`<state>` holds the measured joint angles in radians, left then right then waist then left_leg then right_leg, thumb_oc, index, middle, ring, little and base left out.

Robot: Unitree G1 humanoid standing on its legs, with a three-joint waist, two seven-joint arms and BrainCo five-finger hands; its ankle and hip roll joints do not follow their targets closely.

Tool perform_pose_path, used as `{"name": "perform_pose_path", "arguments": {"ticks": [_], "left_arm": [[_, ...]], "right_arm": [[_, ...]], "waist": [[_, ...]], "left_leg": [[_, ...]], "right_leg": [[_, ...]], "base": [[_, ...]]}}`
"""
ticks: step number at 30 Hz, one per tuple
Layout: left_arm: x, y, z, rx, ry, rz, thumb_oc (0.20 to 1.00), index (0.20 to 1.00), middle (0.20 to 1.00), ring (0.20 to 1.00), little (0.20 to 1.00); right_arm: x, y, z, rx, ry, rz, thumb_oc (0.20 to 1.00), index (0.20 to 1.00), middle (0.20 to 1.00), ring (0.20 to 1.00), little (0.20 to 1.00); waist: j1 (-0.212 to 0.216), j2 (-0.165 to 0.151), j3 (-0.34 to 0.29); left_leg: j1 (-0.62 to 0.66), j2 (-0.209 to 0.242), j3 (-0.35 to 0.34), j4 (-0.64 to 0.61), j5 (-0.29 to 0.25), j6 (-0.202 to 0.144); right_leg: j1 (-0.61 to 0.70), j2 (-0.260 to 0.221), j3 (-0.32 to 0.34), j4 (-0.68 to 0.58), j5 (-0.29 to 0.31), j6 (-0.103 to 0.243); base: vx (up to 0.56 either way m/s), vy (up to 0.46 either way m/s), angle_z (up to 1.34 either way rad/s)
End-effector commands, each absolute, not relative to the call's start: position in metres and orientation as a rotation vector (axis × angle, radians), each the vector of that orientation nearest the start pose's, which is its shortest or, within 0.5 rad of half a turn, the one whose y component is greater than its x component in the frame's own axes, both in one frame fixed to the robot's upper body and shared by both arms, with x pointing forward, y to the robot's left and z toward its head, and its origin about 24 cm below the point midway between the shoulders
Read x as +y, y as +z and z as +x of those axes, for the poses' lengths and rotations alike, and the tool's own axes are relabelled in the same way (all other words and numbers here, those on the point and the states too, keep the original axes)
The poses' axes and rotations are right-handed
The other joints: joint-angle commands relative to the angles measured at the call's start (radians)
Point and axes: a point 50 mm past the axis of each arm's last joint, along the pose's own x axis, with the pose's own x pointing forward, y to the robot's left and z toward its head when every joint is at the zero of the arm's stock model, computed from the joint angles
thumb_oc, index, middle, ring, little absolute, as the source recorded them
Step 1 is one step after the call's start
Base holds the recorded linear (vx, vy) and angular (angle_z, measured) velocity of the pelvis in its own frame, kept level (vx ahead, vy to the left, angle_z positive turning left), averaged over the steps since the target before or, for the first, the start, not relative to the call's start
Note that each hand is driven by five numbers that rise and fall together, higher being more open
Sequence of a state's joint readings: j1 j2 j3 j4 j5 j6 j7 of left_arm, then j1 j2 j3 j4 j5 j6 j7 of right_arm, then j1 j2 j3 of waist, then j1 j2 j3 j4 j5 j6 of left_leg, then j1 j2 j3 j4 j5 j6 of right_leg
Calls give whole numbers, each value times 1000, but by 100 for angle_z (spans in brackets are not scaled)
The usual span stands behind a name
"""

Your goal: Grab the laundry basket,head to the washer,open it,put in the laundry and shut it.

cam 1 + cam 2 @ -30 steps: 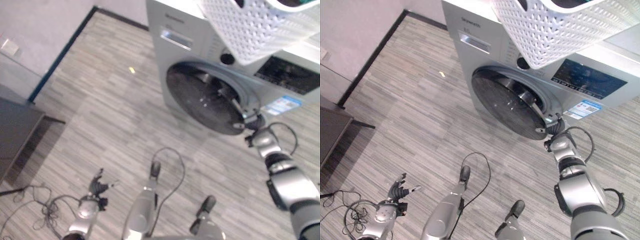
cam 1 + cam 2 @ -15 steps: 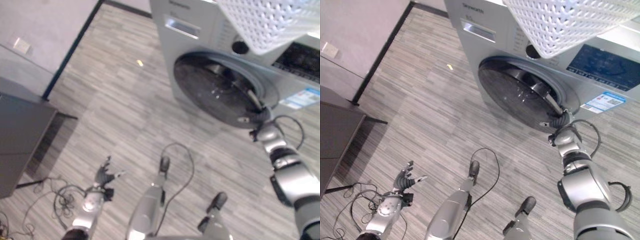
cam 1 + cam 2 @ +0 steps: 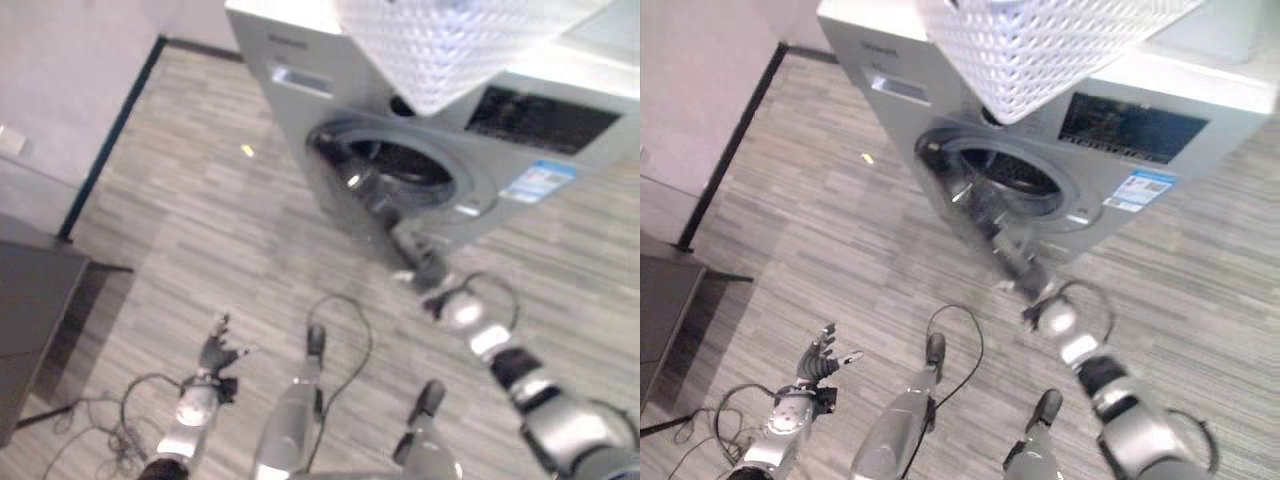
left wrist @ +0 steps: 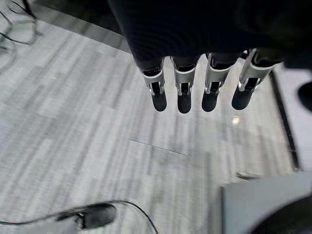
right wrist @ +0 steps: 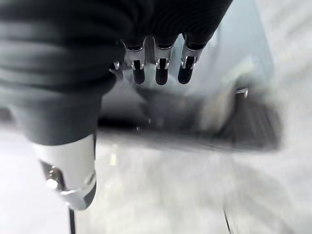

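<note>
Atop the washer (image 3: 1160, 90), basket (image 3: 1040, 45) above right hand (image 3: 1025, 275).

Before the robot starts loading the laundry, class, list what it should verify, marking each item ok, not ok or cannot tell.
1. Round door of the silver front-loading washer swung open: ok.
2. Drum opening unobstructed: ok.
3. White perforated plastic laundry basket resting on the washer's top: ok.
4. Right hand clear of the door: cannot tell, blurred.
5. Left hand open and free, low over the grey plank floor: ok.
6. Laundry inside the basket: cannot tell.
</note>
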<state>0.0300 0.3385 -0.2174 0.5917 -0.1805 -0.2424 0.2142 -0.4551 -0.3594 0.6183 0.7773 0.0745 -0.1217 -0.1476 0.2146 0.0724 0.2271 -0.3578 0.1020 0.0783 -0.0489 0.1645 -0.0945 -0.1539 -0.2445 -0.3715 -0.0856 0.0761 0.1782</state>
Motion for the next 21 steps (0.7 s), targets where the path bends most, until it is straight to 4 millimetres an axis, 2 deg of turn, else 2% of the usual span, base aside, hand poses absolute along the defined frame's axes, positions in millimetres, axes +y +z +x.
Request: {"name": "perform_pose_path", "arguments": {"ticks": [1,2,3,4,6,7,9,10,11,12,14,15,16,17,19,21], "left_arm": [[242,-61,197,392,150,363,1000,1000,1000,1000,1000],[243,-60,197,386,154,364,1000,1000,1000,1000,1000],[245,-59,196,386,157,375,1000,1000,1000,1000,1000],[245,-59,196,386,157,375,1000,1000,1000,1000,1000],[246,-42,200,307,105,438,1000,1000,1000,1000,1000],[246,-22,206,217,71,469,1000,1000,1000,1000,1000],[248,33,212,-4,-10,478,1000,1000,1000,1000,1000],[248,33,212,-4,-10,479,944,944,944,944,944],[242,120,206,-221,-331,489,1000,1000,1000,1000,1000],[243,121,204,-217,-332,490,1000,1000,1000,1000,1000],[220,178,194,-259,-688,578,1000,1000,1000,1000,1000],[206,190,190,-255,-814,582,1000,1000,1000,1000,1000],[194,194,189,-239,-913,531,1000,1000,1000,1000,1000],[186,196,190,-227,-971,482,1000,1000,1000,1000,1000],[160,186,197,-155,-1140,342,1000,1000,1000,1000,1000],[143,147,218,8,-1215,169,1000,1000,1000,1000,1000]], "right_arm": [[-85,-20,299,200,498,-547,1000,1000,1000,1000,1000],[-82,-29,291,234,506,-527,1000,1000,1000,1000,1000],[-82,-40,282,279,508,-505,1000,1000,1000,1000,1000],[-82,-40,282,279,509,-505,1000,1000,1000,1000,1000],[-92,-61,265,375,479,-476,1000,1000,1000,1000,1000],[-100,-66,262,401,449,-470,1000,1000,1000,1000,1000],[-119,-77,251,459,394,-458,1000,1000,1000,1000,1000],[-119,-77,251,459,394,-458,1000,1000,1000,1000,1000],[-158,-99,227,604,310,-475,1000,1000,1000,1000,1000],[-157,-100,226,604,314,-472,1000,1000,1000,1000,1000],[-179,-116,204,714,313,-542,1000,1000,1000,1000,1000],[-183,-122,194,750,336,-579,1000,1000,1000,1000,1000],[-186,-129,184,794,355,-616,1000,1000,1000,1000,1000],[-189,-132,178,820,362,-632,1000,1000,1000,1000,1000],[-194,-136,171,855,367,-673,1000,1000,1000,1000,1000],[-195,-134,177,841,402,-732,1000,1000,1000,1000,1000]], "waist": [[63,-73,42],[60,-76,44],[58,-80,41],[58,-80,42],[53,-81,35],[50,-77,36],[51,-67,27],[50,-68,27],[54,-45,-1],[54,-50,-2],[48,-42,-26],[44,-44,-37],[33,-49,-52],[20,-51,-55],[-17,-58,-66],[-84,-69,-69]], "left_leg": [[-3,-31,-11,100,-146,26],[-3,-30,-5,108,-128,35],[12,-27,-6,113,-134,34],[13,-27,-6,113,-134,34],[28,-18,-18,126,-143,29],[26,-18,-27,138,-147,27],[18,-16,-38,150,-151,23],[18,-16,-38,151,-151,23],[21,-9,-40,156,-156,18],[22,-9,-39,156,-157,17],[35,-2,-32,158,-165,13],[42,-1,-28,159,-168,13],[64,3,-34,161,-197,5],[59,1,-23,167,-178,14],[71,2,-16,168,-183,13],[81,4,5,163,-185,12]], "right_leg": [[46,-99,-27,86,-47,33],[49,-103,-36,92,-36,25],[63,-101,-38,99,-46,23],[65,-101,-39,99,-46,23],[99,-92,-46,99,-66,18],[105,-85,-48,101,-76,14],[117,-77,-51,95,-84,11],[117,-77,-52,95,-84,11],[137,-71,-60,82,-79,20],[138,-71,-59,81,-79,20],[153,-72,-62,73,-71,30],[161,-72,-60,68,-69,33],[179,-66,-48,65,-84,42],[175,-71,-52,64,-65,38],[177,-73,-40,62,-59,41],[158,-77,-5,69,-47,45]], "base": [[-36,8,-3],[0,0,0],[-33,2,5],[57,-58,12],[44,-76,14],[9,-59,19],[3,-41,21],[62,-26,18],[55,-14,17],[78,-8,22],[75,4,20],[192,-33,14],[115,-7,7],[107,-15,-5],[37,26,-31],[21,74,-28]]}}
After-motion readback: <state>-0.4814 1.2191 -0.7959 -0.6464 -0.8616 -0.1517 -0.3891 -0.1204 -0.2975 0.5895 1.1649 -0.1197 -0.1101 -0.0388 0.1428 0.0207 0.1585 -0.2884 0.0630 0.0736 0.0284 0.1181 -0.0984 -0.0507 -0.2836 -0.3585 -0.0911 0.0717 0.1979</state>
